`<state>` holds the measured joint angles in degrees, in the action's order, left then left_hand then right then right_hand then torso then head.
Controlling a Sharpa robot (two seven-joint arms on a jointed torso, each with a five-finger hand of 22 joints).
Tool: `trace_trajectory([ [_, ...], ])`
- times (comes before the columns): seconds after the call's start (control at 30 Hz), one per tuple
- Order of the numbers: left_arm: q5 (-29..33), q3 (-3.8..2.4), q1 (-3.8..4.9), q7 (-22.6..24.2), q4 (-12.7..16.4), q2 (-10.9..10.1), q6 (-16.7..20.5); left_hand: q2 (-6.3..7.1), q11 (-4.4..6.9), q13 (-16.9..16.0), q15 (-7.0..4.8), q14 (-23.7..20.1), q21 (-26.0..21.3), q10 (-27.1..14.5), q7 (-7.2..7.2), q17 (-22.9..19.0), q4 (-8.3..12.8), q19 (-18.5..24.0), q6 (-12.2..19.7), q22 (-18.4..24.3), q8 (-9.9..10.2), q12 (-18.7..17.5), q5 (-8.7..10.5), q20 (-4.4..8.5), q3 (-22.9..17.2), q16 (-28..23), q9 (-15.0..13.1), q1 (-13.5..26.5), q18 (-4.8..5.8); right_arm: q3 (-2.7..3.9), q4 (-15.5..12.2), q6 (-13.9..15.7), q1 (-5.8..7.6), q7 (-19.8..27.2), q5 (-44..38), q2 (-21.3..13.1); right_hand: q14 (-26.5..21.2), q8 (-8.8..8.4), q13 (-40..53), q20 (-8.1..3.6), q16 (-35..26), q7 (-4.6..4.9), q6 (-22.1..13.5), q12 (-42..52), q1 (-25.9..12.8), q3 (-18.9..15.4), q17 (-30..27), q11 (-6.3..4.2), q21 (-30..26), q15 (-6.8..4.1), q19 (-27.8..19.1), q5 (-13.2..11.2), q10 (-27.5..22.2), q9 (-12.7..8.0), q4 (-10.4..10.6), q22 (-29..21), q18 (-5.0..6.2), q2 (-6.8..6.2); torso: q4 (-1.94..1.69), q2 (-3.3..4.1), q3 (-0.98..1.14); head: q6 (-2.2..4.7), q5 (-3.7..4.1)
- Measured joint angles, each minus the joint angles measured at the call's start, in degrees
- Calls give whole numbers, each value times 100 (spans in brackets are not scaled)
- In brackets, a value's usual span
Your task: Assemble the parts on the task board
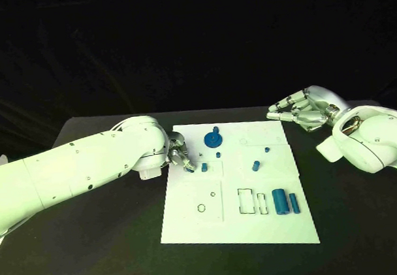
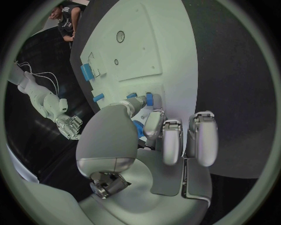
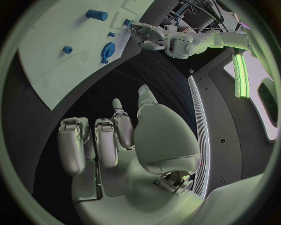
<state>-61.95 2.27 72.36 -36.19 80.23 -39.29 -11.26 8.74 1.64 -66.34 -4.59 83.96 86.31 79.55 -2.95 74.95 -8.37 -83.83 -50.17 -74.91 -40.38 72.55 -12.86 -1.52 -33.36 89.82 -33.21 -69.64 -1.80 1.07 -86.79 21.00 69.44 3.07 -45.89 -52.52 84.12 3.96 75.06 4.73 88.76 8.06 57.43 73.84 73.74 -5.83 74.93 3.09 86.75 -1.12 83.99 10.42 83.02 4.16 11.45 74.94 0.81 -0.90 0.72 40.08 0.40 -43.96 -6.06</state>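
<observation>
Head view has the white task board (image 1: 241, 232) lying in the middle of the black table (image 1: 96, 252), with the small blue parts spread over it. Up near the far edge sits a blue gear (image 1: 212, 138) with a little knob poking out of it, and a tiny blue peg (image 1: 218, 154) lies just below that. Toward the middle is a short blue cylinder (image 1: 255, 166), and on the near right side a bigger blue cylinder (image 1: 279, 202) lies right beside a slimmer blue bar (image 1: 294, 202), next to some rectangular outlines printed on the board. The left hand (image 1: 180, 155) is down at the board's left edge, fingers curled in around a small blue piece (image 1: 204, 167). The left wrist view backs that up: the fingertips (image 2: 153, 123) are touching the blue piece (image 2: 149, 99) and there's blue showing between thumb and fingers, so it looks pinched, though I can't tell whether the piece is lifted or resting on the board. The right hand (image 1: 300, 112) is off the board near its far right corner, above the table, well apart from all the parts. In the right wrist view its fingers (image 3: 96, 145) are loosely bent with gaps between them and nothing in them, so it's holding nothing.
</observation>
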Motion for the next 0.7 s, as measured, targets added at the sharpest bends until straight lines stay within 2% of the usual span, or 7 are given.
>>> trace_trajectory([
  [0.27, -5, -3, 4, -8, -28, 26, -42, 1, 0, 0, 0, 0, 0, 0, -1, 0, 9, 0, -1, 0, -16, 0, 0, 0, -9, 0, 2, 1, 0, 0, 0, -2, -1, 0, 1, 1, 0, 0, 4, 0, 0, 0, 0, 0, 0, 0, -1, 0, 0, 0, 0, 0, 0, 0, 0, -1, 0, 0, -1, -1, -1, -9, -7],
  [0.4, -2, 2, 9, -9, -64, 51, -61, -83, 25, 0, 0, 0, 0, 25, -2, -1, 15, 0, -2, 0, -25, 0, 2, 0, -15, 0, 0, 103, 0, 0, -5, -2, -1, 0, 1, -3, 0, 0, 3, 0, 0, 0, 0, 0, 0, -16, -1, 0, 0, 0, 0, 35, 0, -1, 16, -1, 0, 0, -1, 0, 0, -15, -3],
  [0.57, 10, 8, 23, -10, -144, 111, -112, -147, 30, 0, 0, 0, 0, 30, -9, -1, 103, 0, -11, 0, -44, 0, 190, 0, -102, 0, 20, 183, -1, 0, -15, -4, -1, 0, 1, -4, 0, 0, -1, 0, 0, 0, 0, 0, 0, -16, -1, 0, 0, 0, 0, 35, 0, -1, 16, -2, 0, 0, -2, 0, 2, -29, -3],
  [0.7, 23, 12, 36, -14, -216, 159, -174, -146, 30, 13, 0, 0, 0, 31, 9, -1, 149, -21, -34, 0, -56, 0, 272, 21, -149, 0, 34, 259, 0, 0, -28, -11, -1, -2, 1, -3, 0, 0, -1, 0, 0, 0, 0, 0, 0, -16, -2, 0, 0, 0, 0, 35, 0, -1, 16, -2, 0, 0, 0, 0, 3, -31, -3],
])
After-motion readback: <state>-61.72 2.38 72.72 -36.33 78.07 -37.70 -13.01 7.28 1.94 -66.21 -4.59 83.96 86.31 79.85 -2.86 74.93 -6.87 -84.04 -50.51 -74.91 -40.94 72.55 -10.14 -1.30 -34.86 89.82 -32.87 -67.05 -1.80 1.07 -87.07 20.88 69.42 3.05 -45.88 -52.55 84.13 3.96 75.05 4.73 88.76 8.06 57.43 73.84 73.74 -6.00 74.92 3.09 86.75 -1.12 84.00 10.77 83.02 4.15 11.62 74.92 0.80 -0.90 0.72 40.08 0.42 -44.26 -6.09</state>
